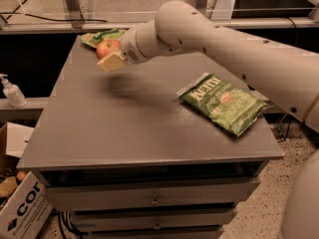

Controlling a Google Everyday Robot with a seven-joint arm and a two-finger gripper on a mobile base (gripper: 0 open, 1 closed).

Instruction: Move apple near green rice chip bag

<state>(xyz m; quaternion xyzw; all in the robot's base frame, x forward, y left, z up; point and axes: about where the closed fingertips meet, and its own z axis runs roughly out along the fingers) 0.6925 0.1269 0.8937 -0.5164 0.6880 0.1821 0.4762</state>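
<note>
My gripper (110,54) is shut on the red-orange apple (106,48) and holds it above the table's far left part. The apple hangs just in front of the small light-green rice chip bag (99,36), which lies at the table's far left corner and is partly hidden by the apple and the gripper. One cream finger pad (112,61) shows below the apple. The thick cream arm (224,39) reaches in from the right.
A larger flat dark-green bag with white lettering (224,103) lies on the right side of the grey table (124,128). Drawers sit under the tabletop. A white pump bottle (12,91) stands on a ledge to the left, a cardboard box (22,208) below it.
</note>
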